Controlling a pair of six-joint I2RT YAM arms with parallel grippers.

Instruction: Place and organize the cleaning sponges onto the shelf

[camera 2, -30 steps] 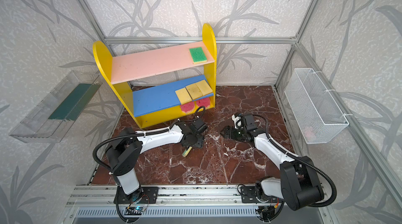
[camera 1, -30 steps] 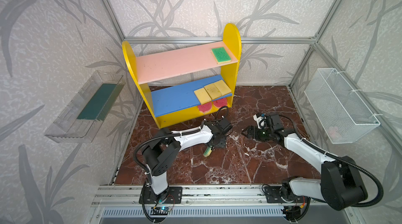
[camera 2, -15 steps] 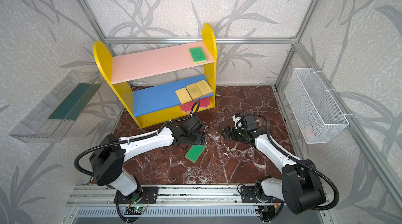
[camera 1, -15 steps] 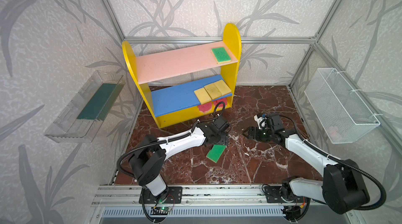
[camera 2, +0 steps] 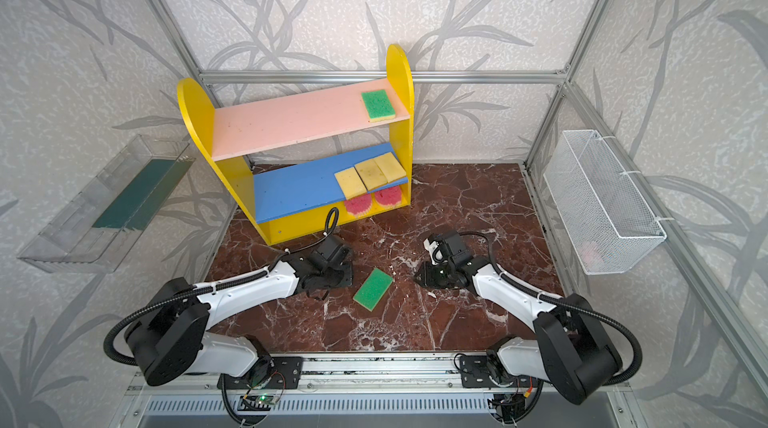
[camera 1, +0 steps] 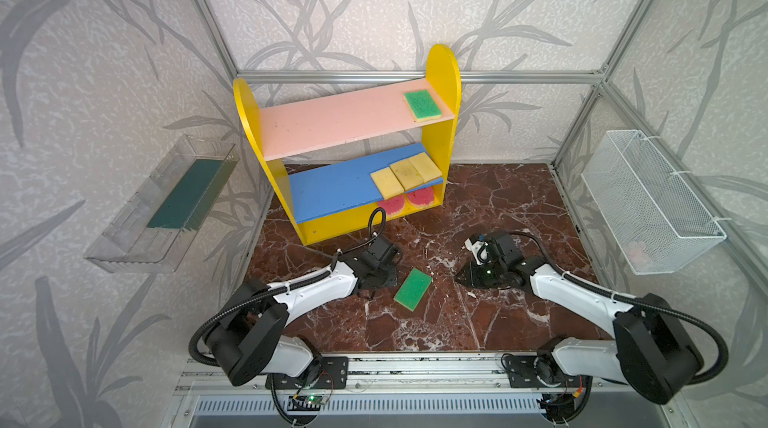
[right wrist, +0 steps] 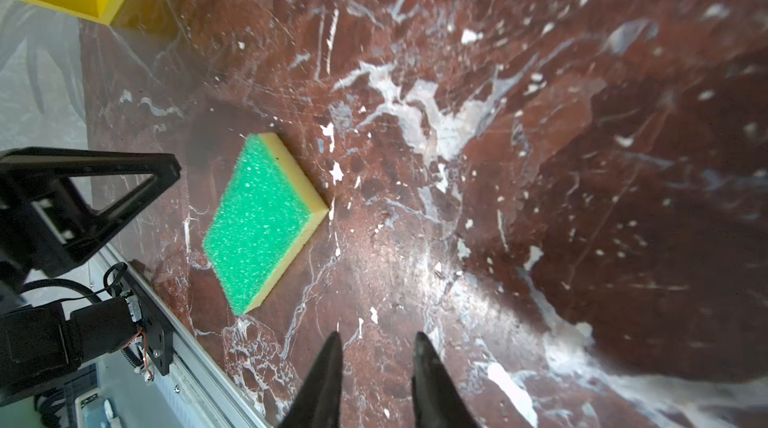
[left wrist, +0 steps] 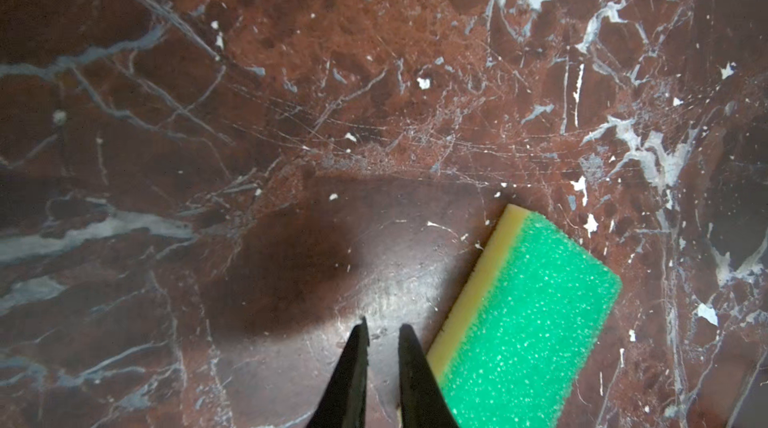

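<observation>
Lying flat on the red marble worktop [camera 1: 478,322], green face up, a green-and-yellow sponge [camera 1: 413,288] rests in front of the shelf [camera 1: 444,72], well apart from it, between the two arms. The left end effector [left wrist: 383,332] sits just beside one long edge of this sponge; in its wrist view the two dark fingers stand a narrow slit apart with only bare marble between them, holding nothing. The right end effector [right wrist: 377,340] is near the sponge on its other side, its fingers parted by a slightly wider gap, likewise over bare marble and gripping nothing.

On the shelf, a second green-faced sponge [camera 1: 423,104] lies on the pink top board [camera 1: 332,122], at the end next to the right side panel. Three pale yellow sponges [camera 1: 406,174] sit side by side, touching, on the blue middle board [camera 1: 332,193], at the same end. Below them, on the yellow base, two round pink sponges [camera 1: 409,201] peek out, partly hidden by the blue board.

A clear plastic tray [camera 1: 166,201] hangs on the wall left of the shelf, and a white wire basket [camera 1: 648,201] on the wall to its right.
</observation>
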